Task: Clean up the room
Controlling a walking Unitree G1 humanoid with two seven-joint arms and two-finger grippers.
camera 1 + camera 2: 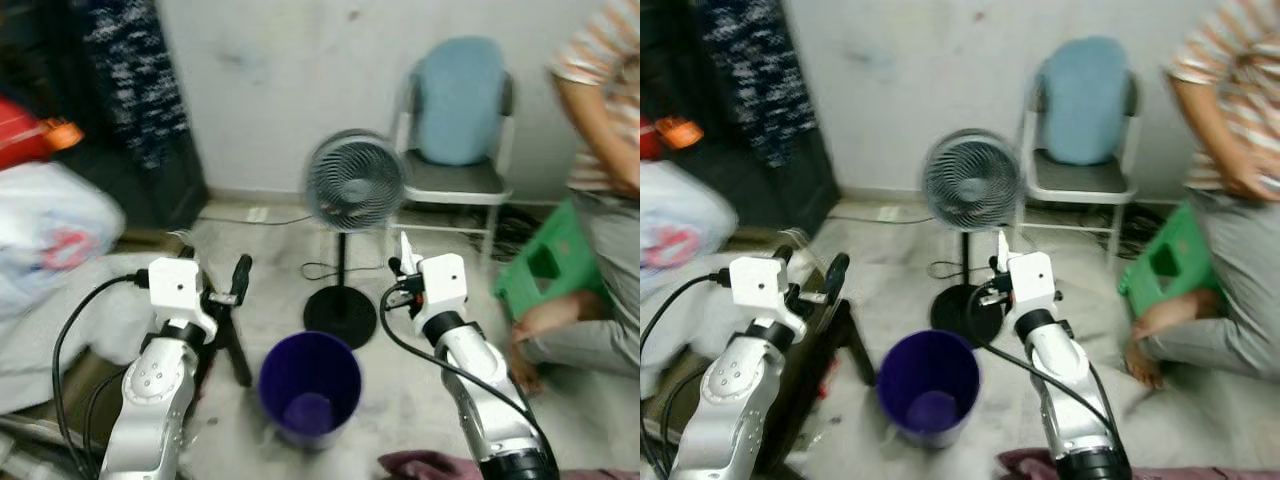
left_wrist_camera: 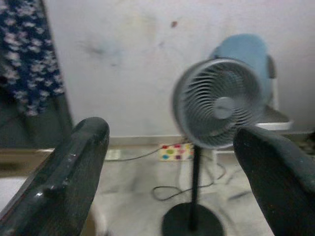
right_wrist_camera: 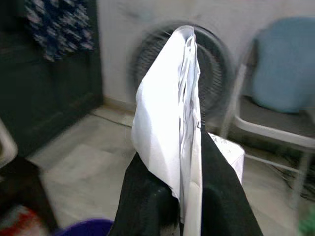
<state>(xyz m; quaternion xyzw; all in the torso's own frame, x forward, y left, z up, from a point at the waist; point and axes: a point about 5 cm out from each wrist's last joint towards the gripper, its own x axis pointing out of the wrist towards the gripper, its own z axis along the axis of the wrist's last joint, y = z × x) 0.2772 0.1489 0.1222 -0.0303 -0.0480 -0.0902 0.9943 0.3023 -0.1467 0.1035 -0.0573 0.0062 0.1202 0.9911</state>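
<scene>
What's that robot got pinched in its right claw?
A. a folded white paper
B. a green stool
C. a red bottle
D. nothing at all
A. The right claw is shut on a folded white paper that sticks up between its black fingers, with the standing fan behind it.

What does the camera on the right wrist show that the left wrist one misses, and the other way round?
The right wrist view shows the right claw pinching a white sheet of paper, with the rim of the purple bin below.

The left wrist view shows the left claw open and holding nothing, its fingers wide apart, plus the fan's round base and a colourful power strip by the wall.

Both show the standing fan, the chair with the blue cushion and the wall behind.
</scene>
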